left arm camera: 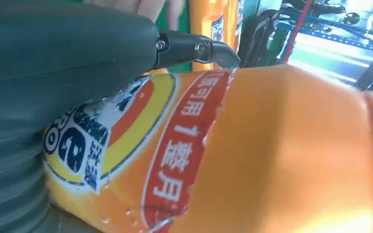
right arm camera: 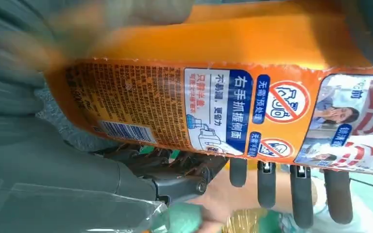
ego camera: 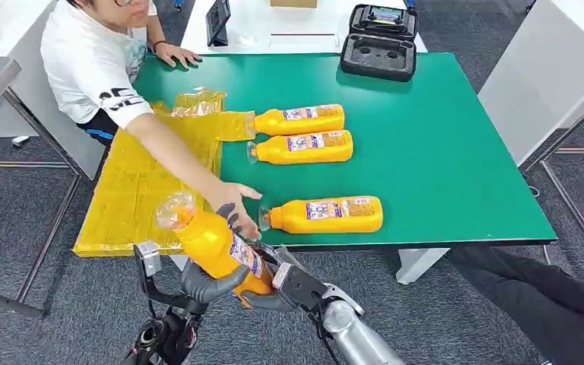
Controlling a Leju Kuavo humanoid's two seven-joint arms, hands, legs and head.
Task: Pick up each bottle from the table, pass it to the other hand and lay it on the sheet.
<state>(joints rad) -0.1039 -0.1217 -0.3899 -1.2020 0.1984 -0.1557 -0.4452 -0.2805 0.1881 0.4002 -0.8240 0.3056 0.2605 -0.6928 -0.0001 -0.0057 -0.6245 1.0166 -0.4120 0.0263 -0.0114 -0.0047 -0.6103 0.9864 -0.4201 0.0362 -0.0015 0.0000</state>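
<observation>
The green bench [ego camera: 441,152] carries a yellow sheet [ego camera: 133,194] along its left side, with no bottle lying fully on it yet. Three orange bottles rest on their sides on the bench: one [ego camera: 298,120] with its cap at the sheet's edge, one [ego camera: 303,147] just below it, and one [ego camera: 323,215] near the front edge. A person's hand [ego camera: 233,204] reaches over the front of the sheet. A fourth bottle [ego camera: 211,242] is held tilted in front of the bench, the right hand [ego camera: 277,285] wrapping its fingers [right arm camera: 267,177] around its body and the left hand open around it. I judge this mid-handover; laying down remains.
</observation>
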